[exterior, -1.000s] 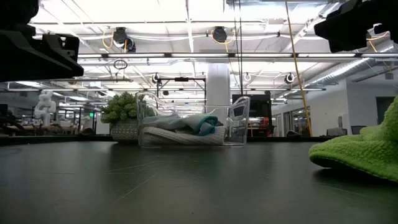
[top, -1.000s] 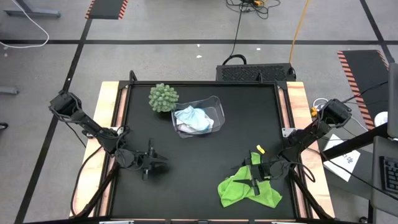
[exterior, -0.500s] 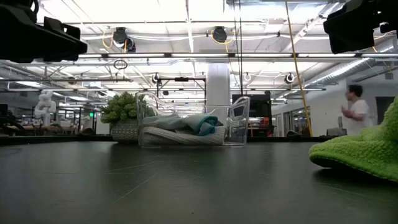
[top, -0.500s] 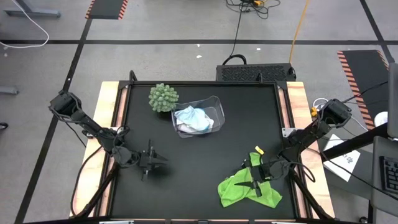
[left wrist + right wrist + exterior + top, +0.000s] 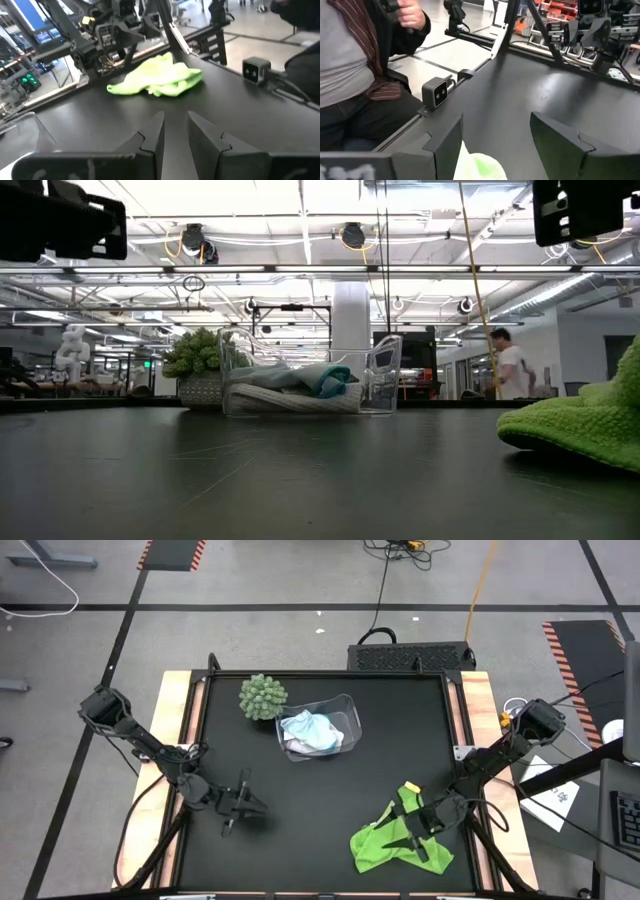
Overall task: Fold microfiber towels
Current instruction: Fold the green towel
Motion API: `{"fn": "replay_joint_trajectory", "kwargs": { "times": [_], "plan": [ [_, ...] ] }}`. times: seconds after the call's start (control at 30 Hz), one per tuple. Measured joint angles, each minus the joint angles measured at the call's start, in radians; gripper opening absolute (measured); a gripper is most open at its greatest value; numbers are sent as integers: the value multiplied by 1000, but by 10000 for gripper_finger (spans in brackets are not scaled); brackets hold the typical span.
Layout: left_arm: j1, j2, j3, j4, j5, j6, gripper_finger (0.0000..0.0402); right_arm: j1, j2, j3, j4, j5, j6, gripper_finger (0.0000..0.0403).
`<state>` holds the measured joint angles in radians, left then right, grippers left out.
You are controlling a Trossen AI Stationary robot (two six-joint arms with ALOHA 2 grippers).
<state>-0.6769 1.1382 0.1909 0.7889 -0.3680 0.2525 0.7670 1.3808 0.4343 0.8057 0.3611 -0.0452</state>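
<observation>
The lime green towel (image 5: 385,848) lies crumpled on the black table near its right near corner; it also shows in the low view (image 5: 590,425) and the left wrist view (image 5: 157,80). My right gripper (image 5: 415,837) is open and hovers above the towel, clear of it; a bit of the towel shows between its fingers (image 5: 482,169). My left gripper (image 5: 262,808) hovers over the table's left near part, empty, its fingers a narrow gap apart (image 5: 175,125). The white and light blue towels (image 5: 312,730) lie bunched in the clear bin (image 5: 347,705).
A round green spiky plant (image 5: 262,697) stands left of the bin at the far side. A small grey camera (image 5: 436,91) sits at the table's near edge. A seated person (image 5: 355,65) is just beyond that edge. Bare black tabletop lies between the two grippers.
Both grippers have risen, as the low view shows. My right gripper has also gone a little toward the near edge over the green towel, which has stayed where it was. A person has walked across the room behind the table.
</observation>
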Motion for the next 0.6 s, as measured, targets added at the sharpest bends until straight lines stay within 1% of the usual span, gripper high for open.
{"fn": "replay_joint_trajectory", "kwargs": {
  "times": [0.2,0.33,0.43,0.6],
  "plan": [
    [0,0,0,22,-8,16,85,0,0,0,-32,0,69,222],
    [2,0,0,1,-55,38,85,0,0,0,-32,0,106,222],
    [3,0,0,-18,-83,34,85,0,0,0,-33,0,107,222],
    [3,0,0,-16,-79,9,85,0,1,0,-34,0,81,222]
  ]
}}
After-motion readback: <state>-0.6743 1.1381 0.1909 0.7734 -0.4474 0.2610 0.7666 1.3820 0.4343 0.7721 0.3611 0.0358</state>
